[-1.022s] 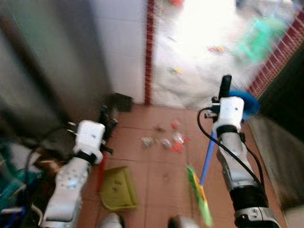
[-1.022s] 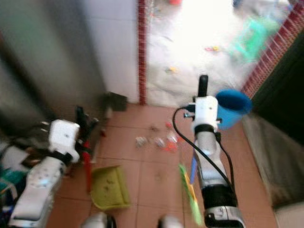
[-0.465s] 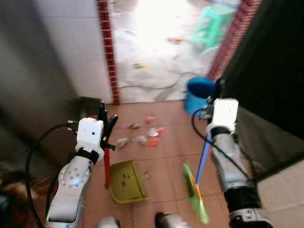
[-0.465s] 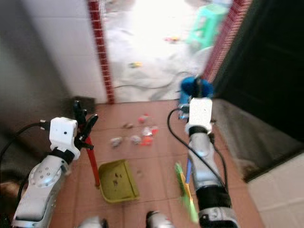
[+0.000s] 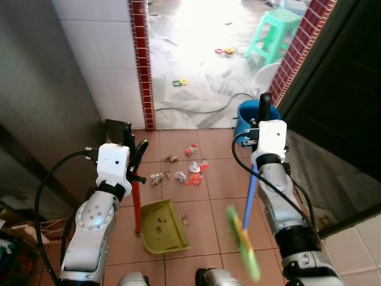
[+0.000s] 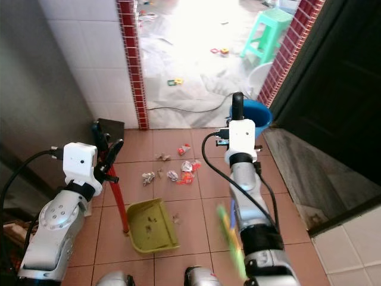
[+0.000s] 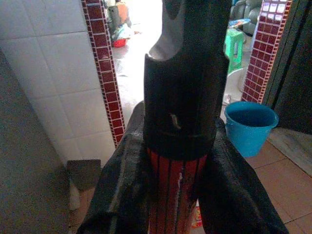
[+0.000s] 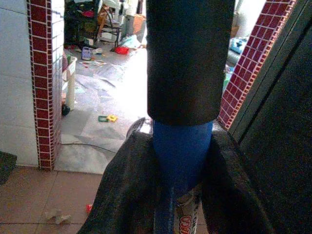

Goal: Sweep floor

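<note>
My left gripper (image 5: 134,150) is shut on the red handle (image 7: 174,197) of a yellow-green dustpan (image 5: 162,226), which rests on the tiled floor just this side of the litter. A small heap of scraps and wrappers (image 5: 181,173) lies on the terracotta tiles ahead, between the arms. My right gripper (image 5: 261,124) is shut on the blue broom handle (image 8: 181,155), just below its black end grip (image 8: 190,58). The green broom head (image 5: 243,244) is blurred, low by my right side. The dustpan holds a few crumbs.
A blue bucket (image 5: 246,113) stands just beyond the right gripper, by the brick door post (image 5: 296,47). Through the doorway there is a bright floor with a green stool (image 5: 278,30), a cable and small toys. On the left are a white tiled wall (image 5: 101,53) and a dark box (image 5: 116,128).
The whole picture has swung and sharpened, so the camera has moved. Both grippers keep their hold on the dustpan handle and the broom handle.
</note>
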{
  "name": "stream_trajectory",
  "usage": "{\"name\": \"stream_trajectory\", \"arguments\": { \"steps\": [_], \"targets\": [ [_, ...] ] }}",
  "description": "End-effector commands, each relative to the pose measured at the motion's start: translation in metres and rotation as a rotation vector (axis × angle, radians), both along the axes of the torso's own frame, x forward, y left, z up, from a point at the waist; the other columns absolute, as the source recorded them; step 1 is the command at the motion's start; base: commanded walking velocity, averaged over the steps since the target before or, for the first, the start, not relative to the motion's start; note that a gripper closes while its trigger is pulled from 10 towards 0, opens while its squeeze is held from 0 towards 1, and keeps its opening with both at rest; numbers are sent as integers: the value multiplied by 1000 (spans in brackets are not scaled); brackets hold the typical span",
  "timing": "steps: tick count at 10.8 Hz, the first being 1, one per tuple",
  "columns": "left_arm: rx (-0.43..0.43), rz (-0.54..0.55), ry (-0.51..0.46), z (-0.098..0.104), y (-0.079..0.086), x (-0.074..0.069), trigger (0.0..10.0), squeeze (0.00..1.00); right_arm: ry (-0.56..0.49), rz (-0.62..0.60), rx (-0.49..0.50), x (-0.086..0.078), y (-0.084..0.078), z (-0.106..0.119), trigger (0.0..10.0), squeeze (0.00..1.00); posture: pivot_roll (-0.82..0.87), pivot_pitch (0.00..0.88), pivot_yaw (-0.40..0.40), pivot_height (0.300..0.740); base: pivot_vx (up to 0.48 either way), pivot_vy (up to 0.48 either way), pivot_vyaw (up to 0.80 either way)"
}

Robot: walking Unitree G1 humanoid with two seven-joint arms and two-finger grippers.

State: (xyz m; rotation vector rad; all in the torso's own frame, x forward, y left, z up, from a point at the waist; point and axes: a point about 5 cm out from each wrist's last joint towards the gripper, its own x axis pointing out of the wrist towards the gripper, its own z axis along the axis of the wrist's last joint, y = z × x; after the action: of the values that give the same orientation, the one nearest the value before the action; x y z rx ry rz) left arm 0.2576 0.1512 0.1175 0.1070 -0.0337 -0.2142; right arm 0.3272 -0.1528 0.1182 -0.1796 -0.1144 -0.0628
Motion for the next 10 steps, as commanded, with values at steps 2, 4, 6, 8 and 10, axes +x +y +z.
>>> {"name": "stream_trajectory", "arguments": {
  "steps": [2, 4, 6, 8, 10],
  "targets": [
    [-15, -34, -72, 12, -11, 4, 10000, 0, -49, 53, 35, 5, 9, 15, 10000, 0, -6, 48, -33, 740, 0, 0, 0],
    [-21, -26, -74, 13, -11, 3, 10000, 0, -32, 56, 44, 4, 8, 9, 10000, 0, -6, 55, -36, 740, 247, 0, 0],
    [-7, -5, -74, 13, -9, 3, 10000, 0, -28, 57, 47, 4, 6, 9, 10000, 0, -8, 60, -34, 740, 126, 0, 0],
    [18, 33, -82, 14, -3, 4, 10000, 0, -40, 57, 49, 4, 7, 10, 10000, 0, -8, 62, -31, 740, 0, 0, 0],
    [64, 88, -74, 10, 7, 8, 10000, 0, -53, 56, 56, 5, 7, 13, 10000, 0, -14, 72, -29, 740, 0, 0, 0]
  ]
}}
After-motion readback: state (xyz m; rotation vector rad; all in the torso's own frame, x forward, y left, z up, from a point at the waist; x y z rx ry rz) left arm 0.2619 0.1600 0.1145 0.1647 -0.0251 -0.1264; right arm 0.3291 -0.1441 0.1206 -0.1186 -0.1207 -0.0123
